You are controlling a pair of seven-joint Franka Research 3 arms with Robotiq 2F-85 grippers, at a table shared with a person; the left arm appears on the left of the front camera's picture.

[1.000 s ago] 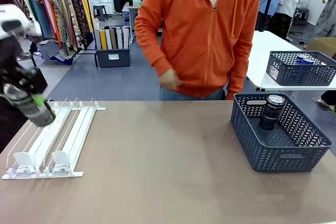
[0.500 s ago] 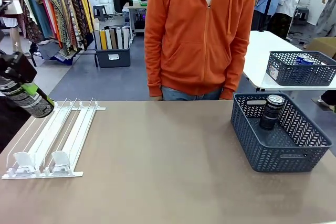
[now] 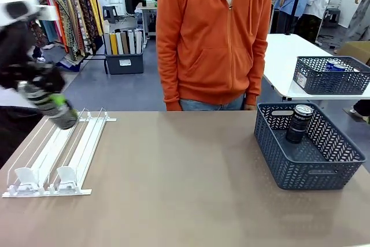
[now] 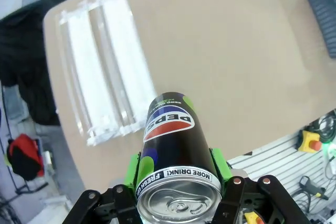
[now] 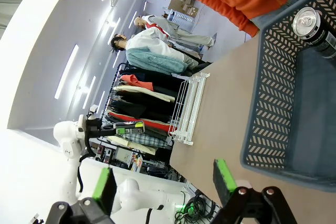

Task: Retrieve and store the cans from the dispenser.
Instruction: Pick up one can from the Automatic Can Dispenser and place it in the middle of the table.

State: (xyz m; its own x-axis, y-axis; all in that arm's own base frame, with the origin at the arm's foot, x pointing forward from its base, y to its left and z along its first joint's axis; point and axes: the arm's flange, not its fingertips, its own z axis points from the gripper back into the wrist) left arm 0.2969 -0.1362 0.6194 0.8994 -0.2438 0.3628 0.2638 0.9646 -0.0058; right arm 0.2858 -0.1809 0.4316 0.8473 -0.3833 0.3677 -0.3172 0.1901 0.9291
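A dark Pepsi can (image 4: 173, 156), one of two cans in play, rides clenched between the green pads of the left pincer (image 4: 176, 169), its silver top toward the wrist and its long axis running out along the fingers. From the front the same can (image 3: 49, 105) hangs tilted in the air over the far left corner of the bench (image 3: 185, 189), just above the far end of the dispenser (image 3: 58, 154), base slanting down toward the rails.

The second can (image 3: 299, 123), also dark, stands upright in the far part of the grey basket (image 3: 324, 174) at the right edge of the bench. The basket lies well apart from the held can, straight across the bench toward the right edge, and that crossing looks like the relation the coming move turns on, judging by the task. The left arm has the can; the right arm is the nearer one to the basket.

The right pincer (image 5: 165, 179) hovers released, fingers spread with nothing between them, off the near side of the basket (image 5: 273, 108), the standing can (image 5: 315, 27) beyond it.

The white dispenser has two lanes, each ending in one curved stopper at the near edge; no can lies on them. One person in an orange hooded top (image 3: 214, 33) stands at the far edge, hands down at the sides.
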